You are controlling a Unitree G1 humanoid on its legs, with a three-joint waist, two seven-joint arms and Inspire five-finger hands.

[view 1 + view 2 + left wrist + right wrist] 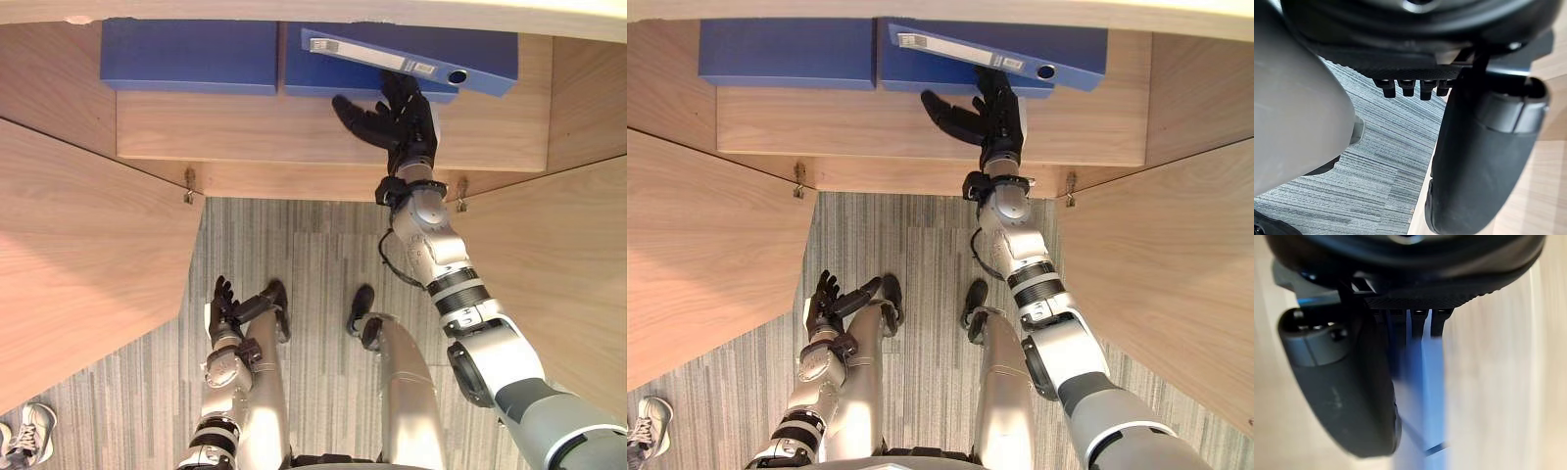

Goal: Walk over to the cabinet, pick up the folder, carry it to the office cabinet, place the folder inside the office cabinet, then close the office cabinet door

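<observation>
Item: cabinet, wood, seen from above, both doors swung wide, the left door and the right door standing out over the carpet. Contents: the folder, blue with a labelled spine, is lodged at the far right of the shelf, laid askew and tilted on a second folder; a third folder is laid flat to the left. Right hand: stretched into the cabinet, fingers held straight against the folder's near side, thumb spread wide to the left, nothing clasped. Left hand: hung low and near, above the carpet, fingers loose and apart, empty. Status, as judged: the folder is taken to be inside but not settled; the doors are not yet shut. Hazards, as judged: the tilted folder may be dragged out or tipped off the second folder if it is snagged by the fingers on withdrawal; its slant may let it slide toward the near edge, where a shutting door would be fouled; the right door could be blocked by the forearm if it is swung too soon.
</observation>
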